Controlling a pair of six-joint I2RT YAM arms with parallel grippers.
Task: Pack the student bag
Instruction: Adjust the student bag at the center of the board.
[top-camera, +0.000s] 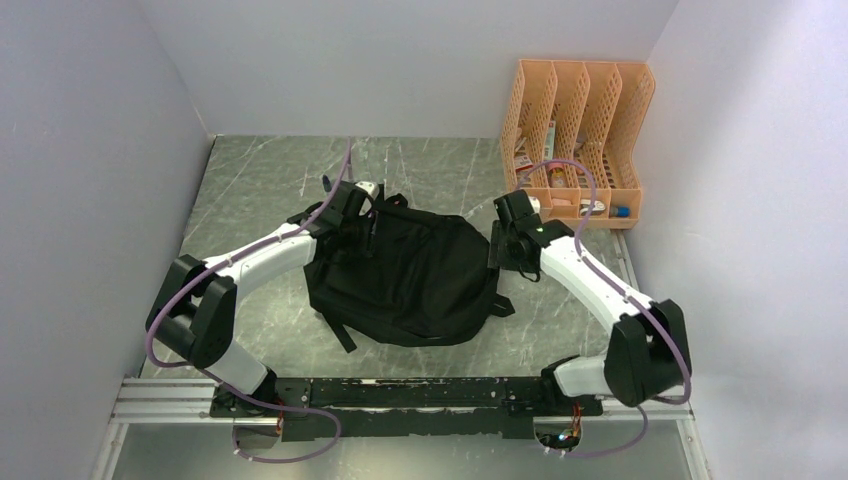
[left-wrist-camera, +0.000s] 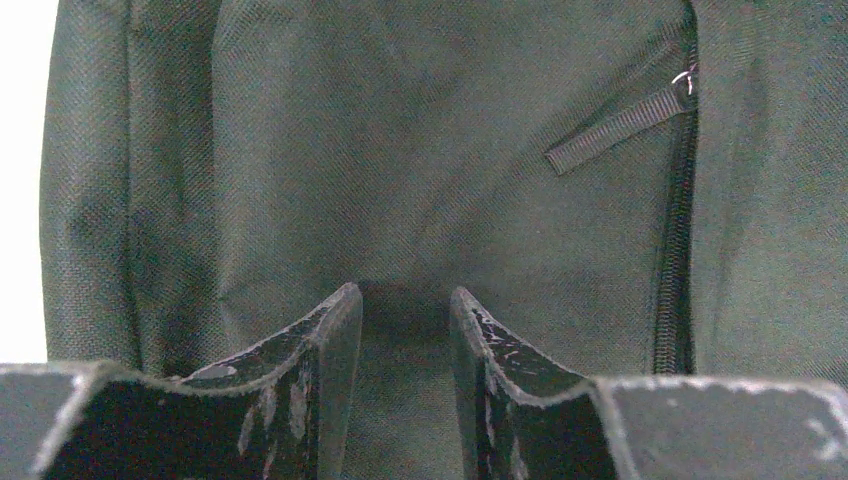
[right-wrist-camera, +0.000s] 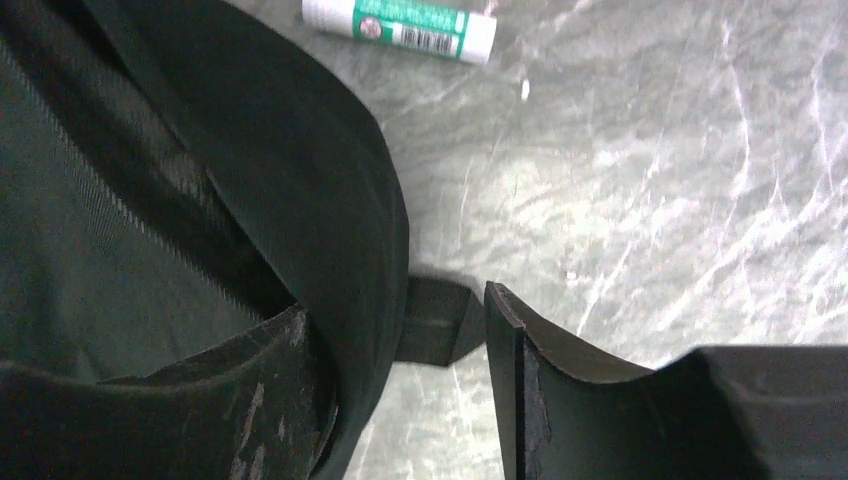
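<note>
Grey marbled table (top-camera: 260, 180) and plain white walls frame your work. Your left gripper (left-wrist-camera: 403, 300) is nosed into the cloth at about 10 o'clock on the bag (top-camera: 410, 275). Its fingers stand part way apart, and you cannot tell whether a fold is pinched between them. Your right gripper (right-wrist-camera: 395, 305) sits astride the bag's edge at 3 o'clock, released: one finger is tucked behind the rim, the other stands clear of it over bare table.

The bag lies flat in the middle of the table, between your two arms. The step looks to be getting its mouth open. Use the zip (left-wrist-camera: 683, 200), which runs at 3 o'clock from the left fingers, its pull tab (left-wrist-camera: 615, 130) at 2 o'clock. Take a deep bite on the rim with the right fingers before lifting, because soft cloth probably slips from a shallow one.

A white and green tube (right-wrist-camera: 400, 28) lies at 12 o'clock from the right fingers, near the bag. The orange file rack (top-camera: 575, 130) stands at 1 o'clock, well apart.
</note>
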